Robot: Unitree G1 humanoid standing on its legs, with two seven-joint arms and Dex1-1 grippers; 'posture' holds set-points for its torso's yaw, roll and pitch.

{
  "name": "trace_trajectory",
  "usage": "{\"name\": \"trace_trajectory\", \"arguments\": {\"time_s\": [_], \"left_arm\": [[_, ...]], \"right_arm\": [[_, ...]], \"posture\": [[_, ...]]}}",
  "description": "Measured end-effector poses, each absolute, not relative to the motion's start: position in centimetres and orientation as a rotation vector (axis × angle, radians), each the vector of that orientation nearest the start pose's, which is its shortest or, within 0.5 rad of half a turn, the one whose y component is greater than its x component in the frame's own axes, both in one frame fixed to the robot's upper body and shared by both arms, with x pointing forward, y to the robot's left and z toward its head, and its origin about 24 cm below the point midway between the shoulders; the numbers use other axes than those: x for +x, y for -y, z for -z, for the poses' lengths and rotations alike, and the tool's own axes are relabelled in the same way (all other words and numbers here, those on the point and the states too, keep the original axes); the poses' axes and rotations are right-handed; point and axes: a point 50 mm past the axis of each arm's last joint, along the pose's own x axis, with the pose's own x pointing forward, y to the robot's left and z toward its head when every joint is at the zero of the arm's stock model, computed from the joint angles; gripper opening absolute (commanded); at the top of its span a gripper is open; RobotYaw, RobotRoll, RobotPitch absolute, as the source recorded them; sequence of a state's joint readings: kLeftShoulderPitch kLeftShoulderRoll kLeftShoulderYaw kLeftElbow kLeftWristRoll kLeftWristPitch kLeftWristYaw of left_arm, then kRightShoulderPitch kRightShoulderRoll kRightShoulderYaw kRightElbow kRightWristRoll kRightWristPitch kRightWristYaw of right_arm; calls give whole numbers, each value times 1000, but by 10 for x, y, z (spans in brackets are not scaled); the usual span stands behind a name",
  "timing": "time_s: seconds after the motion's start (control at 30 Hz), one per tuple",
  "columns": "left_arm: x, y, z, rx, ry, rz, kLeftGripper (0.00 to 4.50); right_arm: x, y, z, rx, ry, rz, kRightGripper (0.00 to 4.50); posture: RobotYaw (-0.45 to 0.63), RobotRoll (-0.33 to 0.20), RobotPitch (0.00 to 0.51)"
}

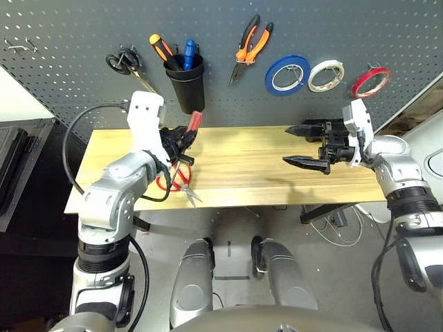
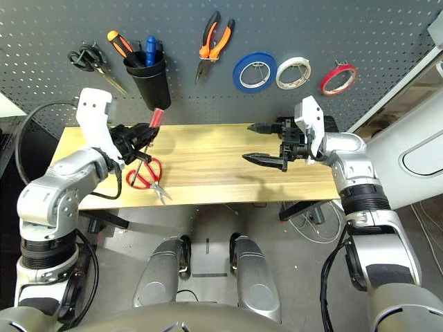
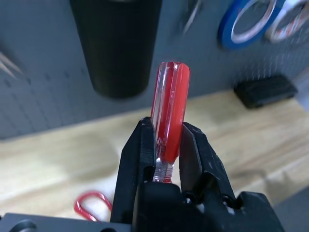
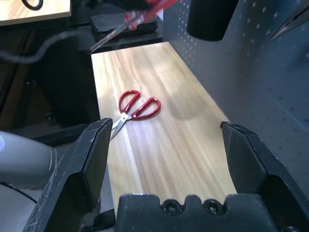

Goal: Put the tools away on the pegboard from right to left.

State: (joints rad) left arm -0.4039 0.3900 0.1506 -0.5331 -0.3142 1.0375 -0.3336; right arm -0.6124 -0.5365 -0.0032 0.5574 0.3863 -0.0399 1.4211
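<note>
Evidently the left gripper [image 3: 166, 159] clamps the red-handled screwdriver [image 3: 169, 116] handle-up, probably bound for the black cup [image 1: 185, 83], while the right gripper [image 1: 306, 146] hangs wide open over the desk [image 1: 256, 173].

A: The two head views look forward and down from above the tabletop [image 1: 277, 159], taking in the pegboard [image 1: 311, 28] behind it.

B: The left wrist view sits close behind the left end effector [image 3: 166, 154], facing the pegboard. The right wrist view looks along the tabletop past the right end effector [image 4: 166, 159]; both share the red-handled scissors [image 4: 137, 108].
</note>
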Motion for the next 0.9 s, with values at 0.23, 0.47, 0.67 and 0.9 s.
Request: {"name": "trace_trajectory", "arguments": {"time_s": [0.23,0.47,0.67,0.9], "left_arm": [[278,-169,-242,65,217,454,777],[286,-155,-307,-42,479,491,777],[302,-154,-323,-117,560,441,777],[329,-151,-326,-149,658,337,777]], "right_arm": [[321,208,-132,-181,41,-1295,4500],[321,207,-135,-180,44,-1293,4500],[320,208,-138,-180,53,-1285,4500],[316,210,-140,-168,68,-1266,4500]], "posture": [[107,0,114],[89,0,119],[65,0,125],[29,0,133]]}}
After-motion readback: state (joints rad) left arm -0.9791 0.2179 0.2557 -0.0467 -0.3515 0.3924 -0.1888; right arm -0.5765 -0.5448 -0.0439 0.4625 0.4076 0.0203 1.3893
